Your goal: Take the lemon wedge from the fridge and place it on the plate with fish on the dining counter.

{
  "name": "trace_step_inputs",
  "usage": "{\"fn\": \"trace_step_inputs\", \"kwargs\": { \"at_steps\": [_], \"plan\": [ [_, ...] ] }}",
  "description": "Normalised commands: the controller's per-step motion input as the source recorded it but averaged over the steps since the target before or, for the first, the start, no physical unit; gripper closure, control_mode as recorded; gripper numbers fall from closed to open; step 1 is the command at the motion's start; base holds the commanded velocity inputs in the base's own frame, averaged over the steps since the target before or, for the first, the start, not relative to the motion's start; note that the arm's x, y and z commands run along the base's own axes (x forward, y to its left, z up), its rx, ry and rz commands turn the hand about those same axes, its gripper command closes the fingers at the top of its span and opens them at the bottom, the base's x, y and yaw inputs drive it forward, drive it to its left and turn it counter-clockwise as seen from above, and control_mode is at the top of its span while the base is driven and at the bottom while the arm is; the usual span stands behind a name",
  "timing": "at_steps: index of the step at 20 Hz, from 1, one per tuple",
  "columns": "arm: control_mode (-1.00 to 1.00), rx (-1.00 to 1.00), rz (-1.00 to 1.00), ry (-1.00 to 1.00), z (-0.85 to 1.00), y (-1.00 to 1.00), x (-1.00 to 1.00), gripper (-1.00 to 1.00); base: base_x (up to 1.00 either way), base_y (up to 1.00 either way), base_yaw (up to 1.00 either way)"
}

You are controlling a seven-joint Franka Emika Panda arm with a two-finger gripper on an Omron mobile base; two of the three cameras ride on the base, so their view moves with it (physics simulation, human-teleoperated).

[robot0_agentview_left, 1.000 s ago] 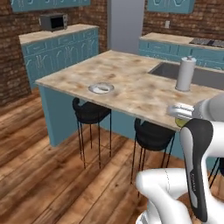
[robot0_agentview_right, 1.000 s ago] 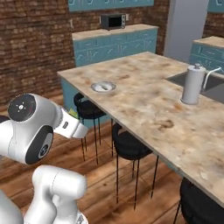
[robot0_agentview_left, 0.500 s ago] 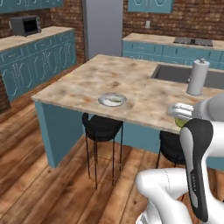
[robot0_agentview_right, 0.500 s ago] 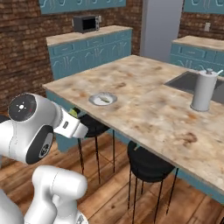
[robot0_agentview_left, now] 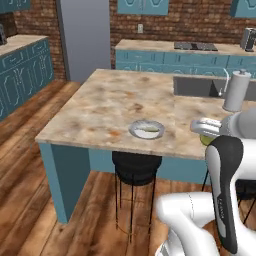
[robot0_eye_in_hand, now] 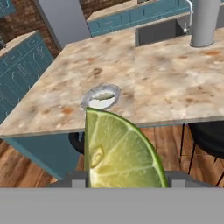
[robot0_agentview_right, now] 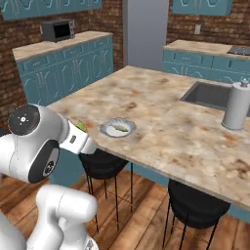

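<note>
The small yellow-green lemon wedge point(robot0_eye_in_hand: 120, 153) sits clamped between the jaws of the white arm's two-finger gripper point(robot0_eye_in_hand: 124, 177), carried clear of the beige, brown-mottled stone worktop point(robot0_agentview_left: 110, 107). Retrieval from the fridge is judged complete. The small round grey plate point(robot0_agentview_left: 146, 129) with a pale piece of fish rests near the worktop's front edge, ahead of the wedge. Remaining steps: reach over the plate, lower, release the wedge.
</note>
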Motion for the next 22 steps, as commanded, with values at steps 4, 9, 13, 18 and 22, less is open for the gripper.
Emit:
{"fn": "trace_step_inputs", "kwargs": {
  "at_steps": [4, 9, 13, 18, 22],
  "plan": [
    [1.0, 0.0, 0.0, 0.0, 0.0, 0.0, 0.0, 1.0, 1.0, 0.9, -0.38],
    [1.0, 0.0, 0.0, 0.0, 0.0, 0.0, 0.0, 1.0, 1.0, 0.36, -0.19],
    [-1.0, 0.04, 0.03, 0.05, -0.04, -0.23, 0.25, 1.0, 0.75, -0.21, 0.01],
    [-1.0, 0.07, 0.12, 0.34, -0.36, -0.72, 1.0, 1.0, 0.0, 0.0, 0.0],
    [-1.0, -0.04, 0.16, 0.4, -0.55, -0.07, 1.0, 1.0, 0.0, 0.0, 0.0]
  ]
}}
